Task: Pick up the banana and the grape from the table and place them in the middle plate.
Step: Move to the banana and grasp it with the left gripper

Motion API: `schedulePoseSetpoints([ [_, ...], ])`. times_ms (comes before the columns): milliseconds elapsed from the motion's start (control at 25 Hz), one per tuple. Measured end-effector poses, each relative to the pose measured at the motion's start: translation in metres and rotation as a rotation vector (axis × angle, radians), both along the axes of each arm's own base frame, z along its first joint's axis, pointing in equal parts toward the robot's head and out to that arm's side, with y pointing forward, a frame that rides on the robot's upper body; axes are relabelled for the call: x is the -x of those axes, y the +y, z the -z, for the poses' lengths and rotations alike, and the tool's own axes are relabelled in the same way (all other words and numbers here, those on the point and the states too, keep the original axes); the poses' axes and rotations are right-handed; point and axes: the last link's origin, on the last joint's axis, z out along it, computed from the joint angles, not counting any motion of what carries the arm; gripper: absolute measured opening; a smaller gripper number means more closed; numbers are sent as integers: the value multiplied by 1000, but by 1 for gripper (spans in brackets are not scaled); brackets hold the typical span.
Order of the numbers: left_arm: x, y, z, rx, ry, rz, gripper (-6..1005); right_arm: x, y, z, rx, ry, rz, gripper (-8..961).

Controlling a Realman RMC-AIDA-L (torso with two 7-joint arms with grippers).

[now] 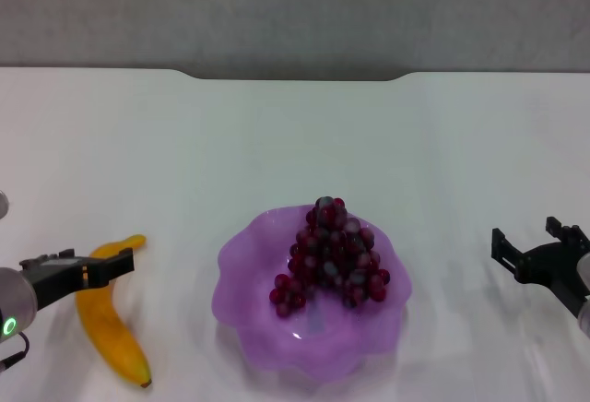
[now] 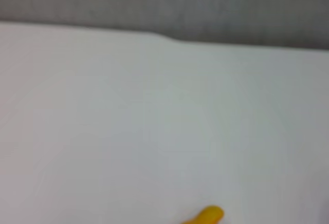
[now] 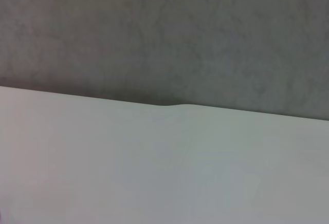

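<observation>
Purple and translucent, the middle plate [image 1: 241,277] sits at the lower centre of the head view, its scalloped rim and shallow bowl shaped to keep round fruit from rolling off. The grape [image 1: 329,256] bunch already lies inside it, heaped toward the far side of the dish, so that half of the task looks done. The banana [image 1: 112,333] is not yet in the plate: it lies flat on the white table [image 1: 295,135] at the lower left of the frame, well apart from the dish, its dark tip pointing toward the bottom edge and its other end toward the upper right. The left gripper [image 1: 101,268] is right over the banana's upper end, reaching in from the left edge, which suggests it is lining up for a grasp; its fingers are parted, not closed around the fruit. The left wrist view shows only the banana's [image 2: 207,216] yellow end at its lower edge against bare tabletop. The right gripper [image 1: 539,245] hangs at the right edge, away from the plate, its two fingers spread and holding nothing, probably parked clear so the left arm can work alone.
</observation>
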Motion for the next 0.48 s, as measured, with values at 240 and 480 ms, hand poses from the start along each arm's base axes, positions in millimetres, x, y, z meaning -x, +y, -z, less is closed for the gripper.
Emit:
schedulePoseSetpoints([
  [240,6,0,1,2,19,-15,830,2,1,1,1,3,-4,860],
  [480,15,-2,3,-22,18,-36,829,2,1,1,1,4,-6,859],
])
